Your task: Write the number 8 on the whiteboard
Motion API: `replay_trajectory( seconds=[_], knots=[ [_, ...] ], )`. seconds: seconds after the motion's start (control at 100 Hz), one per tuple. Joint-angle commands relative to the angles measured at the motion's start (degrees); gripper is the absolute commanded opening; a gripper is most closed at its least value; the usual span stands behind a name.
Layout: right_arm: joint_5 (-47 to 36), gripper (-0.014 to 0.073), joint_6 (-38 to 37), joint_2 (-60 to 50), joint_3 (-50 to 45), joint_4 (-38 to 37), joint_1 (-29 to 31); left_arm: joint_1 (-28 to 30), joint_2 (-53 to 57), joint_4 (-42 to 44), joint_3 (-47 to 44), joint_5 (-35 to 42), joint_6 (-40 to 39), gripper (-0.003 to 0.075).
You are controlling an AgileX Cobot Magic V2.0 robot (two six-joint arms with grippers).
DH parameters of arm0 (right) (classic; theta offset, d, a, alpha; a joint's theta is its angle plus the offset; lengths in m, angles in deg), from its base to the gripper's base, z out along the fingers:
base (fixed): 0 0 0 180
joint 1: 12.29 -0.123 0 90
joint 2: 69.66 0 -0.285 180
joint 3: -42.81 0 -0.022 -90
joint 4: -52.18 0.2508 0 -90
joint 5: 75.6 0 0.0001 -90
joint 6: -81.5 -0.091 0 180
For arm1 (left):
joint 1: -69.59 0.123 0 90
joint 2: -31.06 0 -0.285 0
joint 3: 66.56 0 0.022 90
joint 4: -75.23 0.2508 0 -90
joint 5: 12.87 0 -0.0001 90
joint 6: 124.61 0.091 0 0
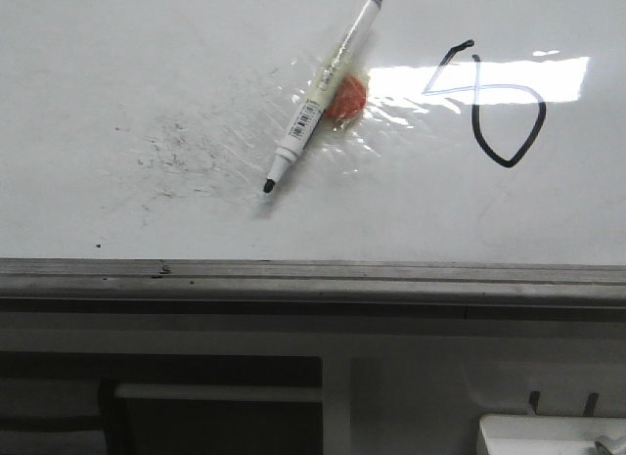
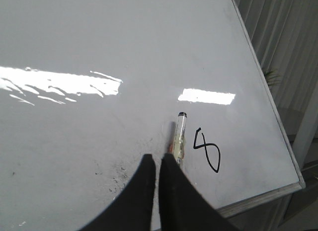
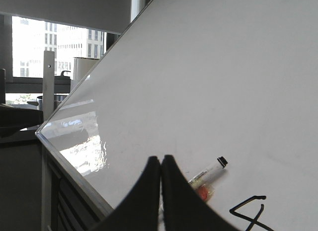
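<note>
whiteboard (image 2: 99,47), number 8 (image 2: 207,150) near right hand, apart

The whiteboard (image 1: 117,64) is shiny and smooth, with a wrinkled see-through film patch (image 1: 245,122). Its edge rail (image 1: 313,272) looks like dull grey metal. The marker (image 1: 318,93) is smooth plastic.

My front camera looks steeply down, close over the whiteboard (image 1: 117,64) and its near rail, while both wrist cameras sit higher and farther back, viewing across it from opposite sides; all three share the marker (image 1: 318,93) and the 8 (image 1: 494,108).
</note>
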Motion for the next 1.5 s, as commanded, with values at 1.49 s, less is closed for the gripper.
replay_trajectory(
  seconds=[1.49],
  knots=[
    [-1.96, -0.0064, 0.21, 0.57, 1.59, -0.07, 0.03, 37.67, 1.26, 92.45, -11.41, -25.05, -90.24, -0.0020]
  ],
)
